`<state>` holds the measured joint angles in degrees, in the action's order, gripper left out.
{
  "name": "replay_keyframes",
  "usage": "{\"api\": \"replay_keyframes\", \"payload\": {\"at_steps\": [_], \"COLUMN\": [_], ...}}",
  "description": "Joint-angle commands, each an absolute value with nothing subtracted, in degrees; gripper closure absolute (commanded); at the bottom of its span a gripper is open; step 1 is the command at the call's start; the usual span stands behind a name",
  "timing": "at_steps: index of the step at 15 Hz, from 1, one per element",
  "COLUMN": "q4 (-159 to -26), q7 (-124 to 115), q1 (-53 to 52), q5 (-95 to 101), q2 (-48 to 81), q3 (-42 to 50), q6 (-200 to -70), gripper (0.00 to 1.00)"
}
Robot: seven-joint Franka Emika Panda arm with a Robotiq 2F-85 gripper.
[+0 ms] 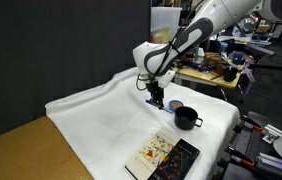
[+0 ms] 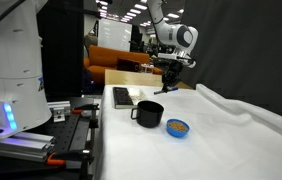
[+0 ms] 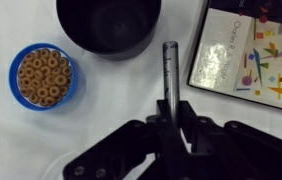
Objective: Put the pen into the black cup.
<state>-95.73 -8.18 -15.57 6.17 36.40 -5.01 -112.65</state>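
My gripper (image 3: 171, 118) is shut on the pen (image 3: 169, 68), a thin dark stick that points out from the jaws toward the black cup (image 3: 109, 25). In the wrist view the pen's tip lies just right of the cup's rim, above the white cloth. In both exterior views the gripper (image 1: 156, 101) (image 2: 171, 75) hangs in the air above and behind the black cup (image 1: 187, 118) (image 2: 148, 113). The pen is small but visible there.
A blue bowl of cereal rings (image 3: 41, 76) (image 1: 175, 105) (image 2: 178, 127) sits beside the cup. A colourful book (image 3: 251, 55) (image 1: 156, 153) and a black slab (image 1: 178, 160) lie near the table's edge. White cloth (image 1: 101, 115) covers the table.
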Motion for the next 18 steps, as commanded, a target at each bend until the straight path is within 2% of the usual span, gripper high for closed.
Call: {"api": "replay_keyframes", "payload": {"at_steps": [1, 10, 11, 18], "q4": [-95.5, -95.5, -95.5, -100.9], "q7": [-8.3, -8.3, -8.3, -8.3], "q1": [-15.4, -15.4, -15.4, -14.0], "q5": [6.3, 6.3, 6.3, 7.0], "q2": [36.5, 36.5, 36.5, 34.4], "q3": [-5.3, -5.3, -5.3, -3.9], "q6": [-112.5, -112.5, -112.5, -115.1], "gripper": [0.84, 0.84, 0.96, 0.96]}}
